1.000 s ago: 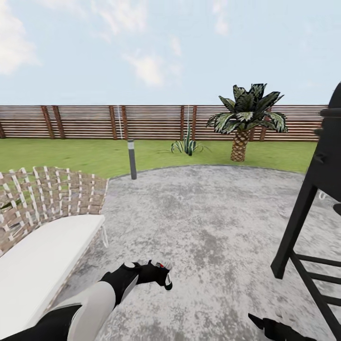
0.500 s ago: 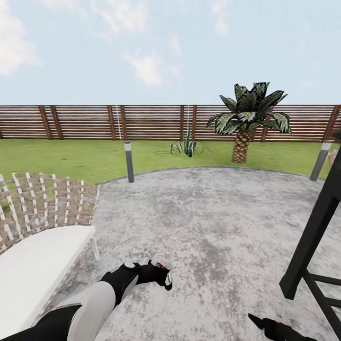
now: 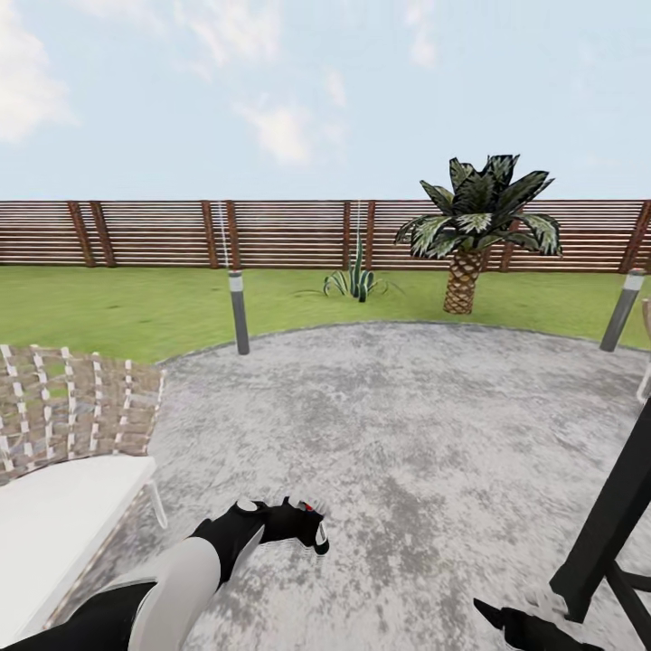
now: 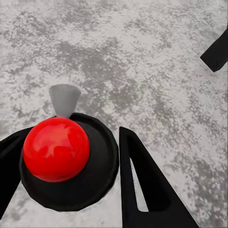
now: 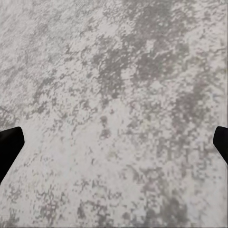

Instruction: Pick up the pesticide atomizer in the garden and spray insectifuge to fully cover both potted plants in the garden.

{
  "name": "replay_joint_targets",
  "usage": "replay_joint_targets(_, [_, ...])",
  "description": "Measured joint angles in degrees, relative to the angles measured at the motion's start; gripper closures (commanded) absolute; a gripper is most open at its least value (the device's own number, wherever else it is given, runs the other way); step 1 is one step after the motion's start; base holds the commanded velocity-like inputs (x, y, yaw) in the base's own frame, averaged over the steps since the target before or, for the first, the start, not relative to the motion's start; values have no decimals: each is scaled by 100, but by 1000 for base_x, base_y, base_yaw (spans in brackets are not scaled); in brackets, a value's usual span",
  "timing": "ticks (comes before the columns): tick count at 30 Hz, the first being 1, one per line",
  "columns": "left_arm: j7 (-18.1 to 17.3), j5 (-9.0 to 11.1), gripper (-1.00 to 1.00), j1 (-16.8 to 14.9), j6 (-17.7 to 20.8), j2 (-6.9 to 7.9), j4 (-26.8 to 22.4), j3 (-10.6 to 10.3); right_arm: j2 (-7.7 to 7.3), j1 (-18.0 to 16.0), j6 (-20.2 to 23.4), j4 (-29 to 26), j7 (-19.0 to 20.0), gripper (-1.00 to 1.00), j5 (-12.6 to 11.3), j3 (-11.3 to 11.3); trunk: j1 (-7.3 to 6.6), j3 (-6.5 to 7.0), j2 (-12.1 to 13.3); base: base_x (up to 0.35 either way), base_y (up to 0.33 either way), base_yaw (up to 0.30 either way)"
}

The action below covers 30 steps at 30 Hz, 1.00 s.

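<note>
The left gripper (image 4: 66,161) is clamping the sprayer (image 4: 57,149) over the paving (image 3: 407,425); the right gripper (image 5: 114,142) is hanging wide apart.

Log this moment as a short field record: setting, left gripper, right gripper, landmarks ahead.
setting: grey paving bordered by lawn and a slatted fence
left gripper: shut on an atomizer with a red top
right gripper: open, nothing between the fingers, above paving
landmarks ahead: palm, spiky plant, two light posts
near left: wicker seat
</note>
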Motion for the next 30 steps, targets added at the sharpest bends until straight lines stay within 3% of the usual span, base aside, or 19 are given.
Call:
replay_joint_targets(21, [0, 0, 100, 0, 0, 0, 0, 0, 3, 0, -39, 6, 4, -100, 14, 3, 0, 0, 0, 337, -18, 67])
replay_joint_targets(30, [0, 0, 100, 0, 0, 0, 0, 0, 3, 0, -54, 8, -8, -100, 25, 7, 0, 0, 0, 322, -150, 1])
